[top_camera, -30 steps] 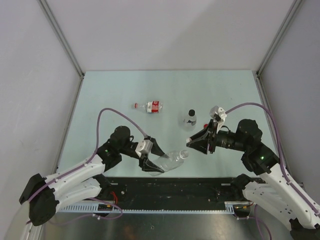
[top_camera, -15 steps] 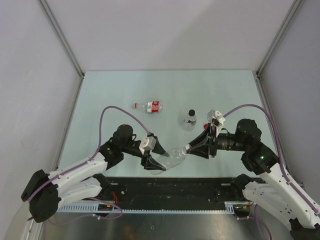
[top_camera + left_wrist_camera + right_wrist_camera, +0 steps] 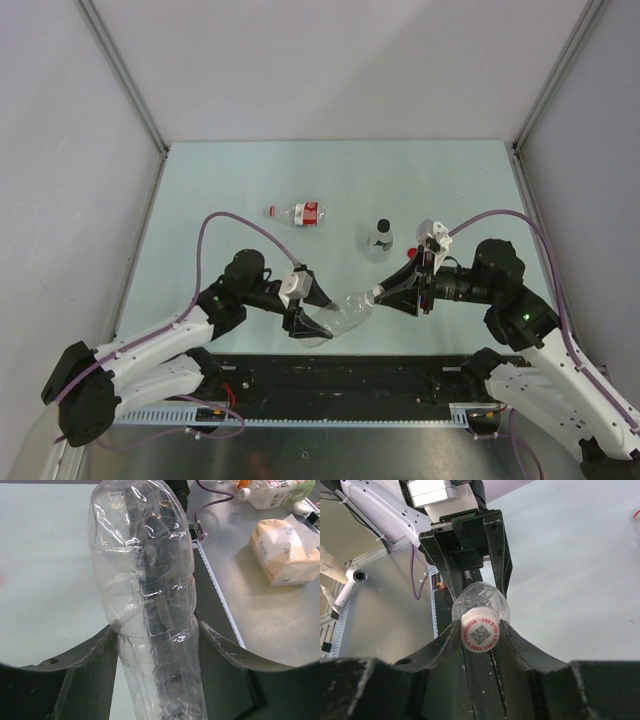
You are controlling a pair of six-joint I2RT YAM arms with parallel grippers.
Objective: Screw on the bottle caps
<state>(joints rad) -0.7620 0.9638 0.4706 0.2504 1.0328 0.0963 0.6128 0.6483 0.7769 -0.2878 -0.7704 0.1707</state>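
A likely crushable clear bottle (image 3: 342,314) is clasped mid-body by the left gripper (image 3: 311,310) at the tabletop's (image 3: 250,180) near edge; its white cap (image 3: 480,634) is pinched by the right gripper (image 3: 384,294).

Soft, even light keeps the pale table (image 3: 250,180) bright with faint shadows; white glints streak the clear bottle (image 3: 145,580), the left wrist view darkens roundly at its lower corners, and the near jaws look blurred.
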